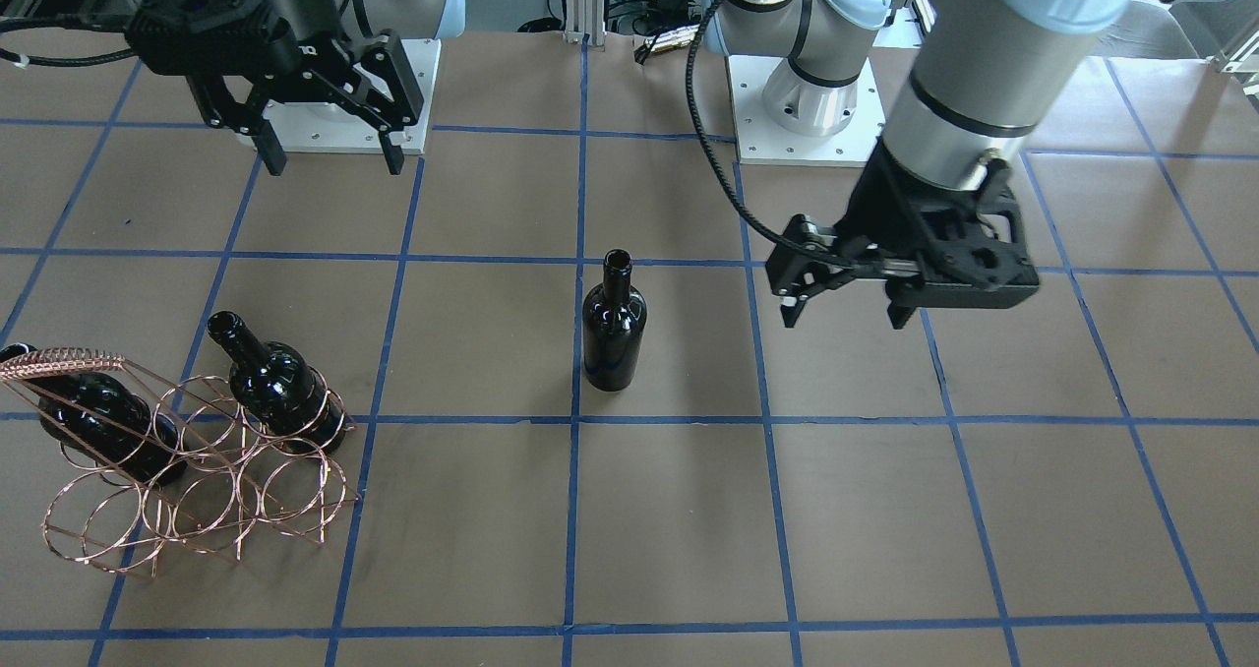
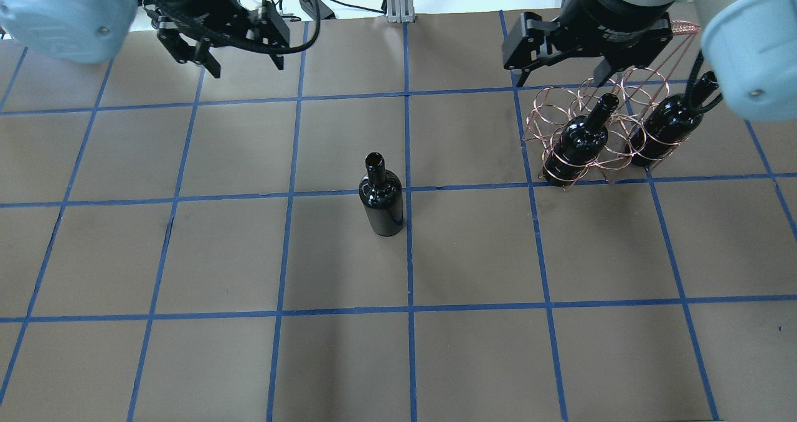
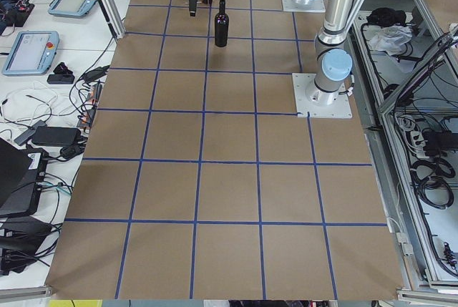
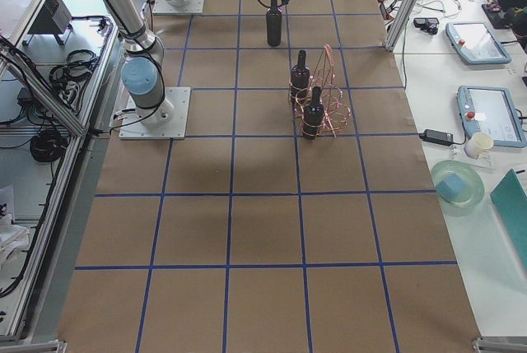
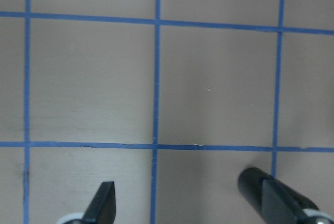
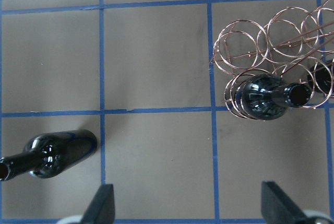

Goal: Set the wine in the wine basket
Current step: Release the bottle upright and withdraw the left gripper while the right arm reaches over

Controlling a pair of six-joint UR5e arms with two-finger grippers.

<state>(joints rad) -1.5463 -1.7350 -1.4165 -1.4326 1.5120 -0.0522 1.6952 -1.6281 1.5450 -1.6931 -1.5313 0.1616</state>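
Note:
One near-black wine bottle (image 1: 614,328) (image 2: 381,198) stands upright and alone at the table's middle; the right wrist view has it at the left edge (image 6: 57,153). The copper wire wine basket (image 1: 197,480) (image 2: 560,104) (image 6: 245,51) sits on the robot's right side with two alike bottles (image 1: 275,382) (image 1: 93,411) leaning in its loops. My left gripper (image 1: 842,319) (image 2: 248,70) hangs open and empty, off to the standing bottle's side. My right gripper (image 1: 335,167) (image 2: 560,73) hovers open and empty beside the basket.
The brown table carries a grid of blue tape lines (image 2: 408,192). Both arm bases (image 1: 816,106) stand on white plates at the robot's edge. Tablets, cables and a bowl (image 4: 457,184) lie on side benches off the table.

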